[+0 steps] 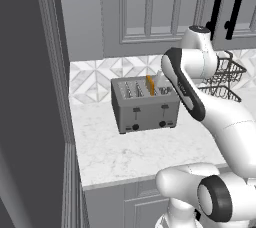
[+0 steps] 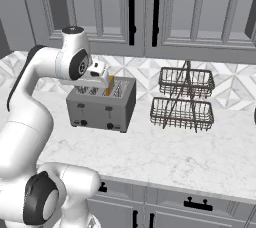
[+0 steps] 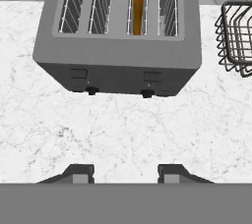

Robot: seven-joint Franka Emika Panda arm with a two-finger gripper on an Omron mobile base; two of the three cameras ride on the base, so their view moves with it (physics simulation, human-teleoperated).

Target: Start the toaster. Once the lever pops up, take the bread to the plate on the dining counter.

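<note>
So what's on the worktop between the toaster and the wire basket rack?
Nothing: bare marble worktop separates the toaster from the wire basket rack, clearest in the right base view.

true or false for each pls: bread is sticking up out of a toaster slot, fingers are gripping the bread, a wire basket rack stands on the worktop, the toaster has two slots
1. The bread stands up out of a slot of the toaster. True.
2. The fingers are gripping the bread. False: they stand apart with nothing between them, above the worktop in front of the toaster.
3. A wire basket rack stands on the worktop beside the toaster. True.
4. The toaster has two top slots. False: it has four.
</note>
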